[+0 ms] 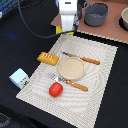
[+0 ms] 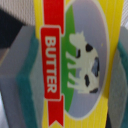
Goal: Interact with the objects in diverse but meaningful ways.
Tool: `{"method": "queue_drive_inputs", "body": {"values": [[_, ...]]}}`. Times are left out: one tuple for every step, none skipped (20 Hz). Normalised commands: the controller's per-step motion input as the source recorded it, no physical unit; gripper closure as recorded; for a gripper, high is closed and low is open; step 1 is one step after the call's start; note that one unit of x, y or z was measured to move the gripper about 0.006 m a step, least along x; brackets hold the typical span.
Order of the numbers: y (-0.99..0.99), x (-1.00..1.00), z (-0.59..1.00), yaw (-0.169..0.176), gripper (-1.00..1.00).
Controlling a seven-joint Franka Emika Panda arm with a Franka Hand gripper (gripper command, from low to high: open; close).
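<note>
- The flat yellow butter box [image 2: 75, 60] fills the wrist view; it bears a red ribbon with the word BUTTER and a picture of a black-and-white cow on green.
- The gripper [image 1: 68, 31] has its teal-padded fingers [image 2: 27, 85] on either side of the box, close against its edges, so it looks clamped on the box, jaws spread only as far as the box's width.
- In the exterior view the gripper hangs at upper centre of the frame, over the far edge of the woven placemat [image 1: 100, 95]; a sliver of yellow shows beneath it.
- The orange ridged bread block [image 1: 47, 58] lies on the mat's left part, left of centre of the frame.
- The red tomato [image 1: 55, 89] sits on the mat in the lower centre, just beside a fork [image 1: 70, 82] with an orange handle.
- The light blue carton [image 1: 19, 78] stands off the mat at the left edge of the frame, on the black table [image 1: 15, 40].
- A tan round plate [image 1: 72, 69] rests mid-mat, with an orange-handled knife [image 1: 82, 59] just above it.
- A grey pot [image 1: 96, 14] stands on a brown board [image 1: 107, 31] at upper right.
</note>
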Motion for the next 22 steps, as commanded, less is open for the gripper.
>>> {"method": "queue_drive_inputs", "body": {"values": [[-0.24,-0.87,-0.22,0.000,1.00],[-0.36,-0.78,-0.23,0.000,1.00],[-0.45,-0.56,-0.19,-0.027,1.00],[-0.47,-0.45,-0.23,-0.030,1.00],[-0.51,-0.41,-0.22,-0.027,1.00],[-0.54,-0.43,-0.27,-0.023,1.00],[-0.51,-0.37,-0.25,-0.021,1.00],[-0.47,-0.32,-0.27,-0.017,1.00],[-0.44,-0.30,-0.27,-0.018,1.00],[-0.41,-0.29,-0.29,-0.020,1.00],[-0.33,-0.25,-0.28,-0.017,1.00],[-0.27,-0.20,-0.24,-0.007,1.00],[-0.19,-0.18,-0.22,0.000,1.00],[-0.14,-0.18,-0.23,0.000,1.00],[-0.12,-0.15,-0.22,0.000,-1.00],[-0.10,-0.15,-0.22,0.000,-1.00],[-0.08,-0.16,-0.23,0.000,-1.00],[-0.05,-0.14,-0.22,0.000,-1.00],[-0.03,-0.12,-0.19,0.000,-1.00],[-0.02,-0.08,-0.13,0.000,-1.00],[-0.03,-0.07,-0.01,0.000,-1.00],[-0.02,0.00,0.08,0.000,-1.00]]}}
